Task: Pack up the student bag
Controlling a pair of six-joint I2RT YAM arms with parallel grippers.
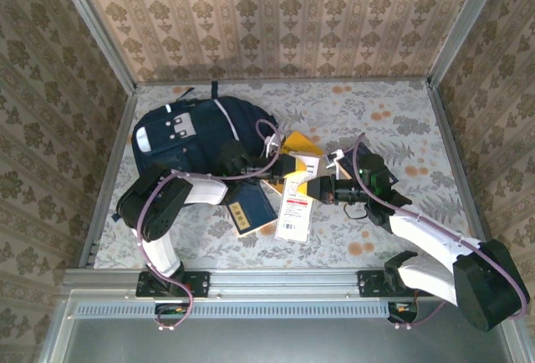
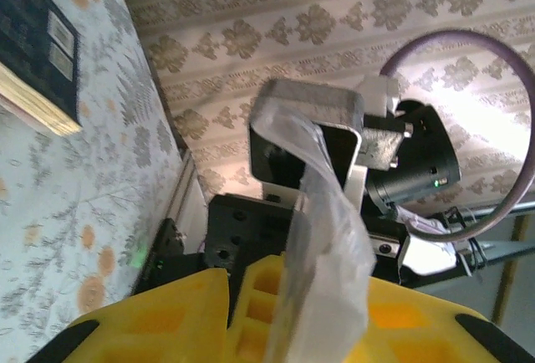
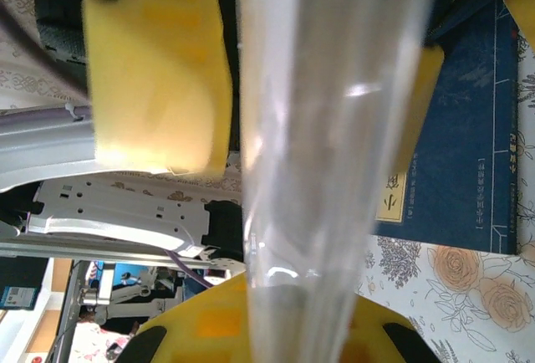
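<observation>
Wrist cams showed clear plastic packet [image 3: 334, 129] clamped in right gripper [image 3: 276, 329]; left gripper [image 2: 242, 313], couldn't tell. Overhead added its red-and-white label [image 1: 294, 208] (unreadable) and navy fabric backpack [image 1: 180, 141].

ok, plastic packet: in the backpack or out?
Out. The clear plastic packet is held right of the student bag, clamped in the right end effector.

My right gripper [image 3: 280, 329] is matt yellow plastic; the wrapper [image 3: 334, 129], clear glossy film; the student bag [image 1: 188, 141], soft cloth.
</observation>
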